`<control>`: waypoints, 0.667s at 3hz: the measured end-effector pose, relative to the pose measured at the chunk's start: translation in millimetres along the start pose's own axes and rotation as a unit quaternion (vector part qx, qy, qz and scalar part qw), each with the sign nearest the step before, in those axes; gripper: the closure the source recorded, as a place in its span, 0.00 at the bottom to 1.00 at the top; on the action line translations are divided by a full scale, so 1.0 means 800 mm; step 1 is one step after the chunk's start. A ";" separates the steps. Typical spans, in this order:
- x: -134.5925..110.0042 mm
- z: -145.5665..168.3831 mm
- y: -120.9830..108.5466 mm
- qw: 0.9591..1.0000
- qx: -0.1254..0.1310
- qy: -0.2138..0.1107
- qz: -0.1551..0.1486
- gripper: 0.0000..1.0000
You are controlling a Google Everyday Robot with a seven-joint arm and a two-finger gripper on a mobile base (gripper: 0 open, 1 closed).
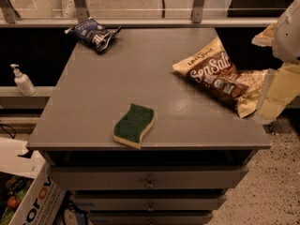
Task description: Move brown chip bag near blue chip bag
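Hand (272,100) far right, brown chip bag (213,76) just beside

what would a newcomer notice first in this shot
The big brown chip bag with its white Sea Salt lettering stands out at the right edge of the table, with the pale gripper beside its end. Next come the green-and-yellow sponge near the front edge and the small blue chip bag at the far left corner.

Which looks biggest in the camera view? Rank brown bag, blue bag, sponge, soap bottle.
1. brown bag
2. sponge and blue bag: alike; the sponge is nearer the camera, so unranked
3. soap bottle
The end effector is at the right edge of the table, by the brown bag.
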State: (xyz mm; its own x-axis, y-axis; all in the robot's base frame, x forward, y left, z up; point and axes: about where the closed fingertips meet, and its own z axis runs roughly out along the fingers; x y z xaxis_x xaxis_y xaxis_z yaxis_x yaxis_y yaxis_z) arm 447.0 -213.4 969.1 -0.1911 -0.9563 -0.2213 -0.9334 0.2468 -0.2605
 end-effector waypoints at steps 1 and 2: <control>-0.007 0.026 -0.017 1.000 0.006 -0.024 -0.019 0.00; -0.009 0.057 -0.043 0.998 0.014 -0.047 -0.035 0.00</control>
State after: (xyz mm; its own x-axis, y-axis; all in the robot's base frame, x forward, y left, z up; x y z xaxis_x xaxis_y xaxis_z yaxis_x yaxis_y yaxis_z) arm 494.7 -208.0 936.8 -0.0942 -0.9527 -0.2888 -0.9344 0.1848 -0.3047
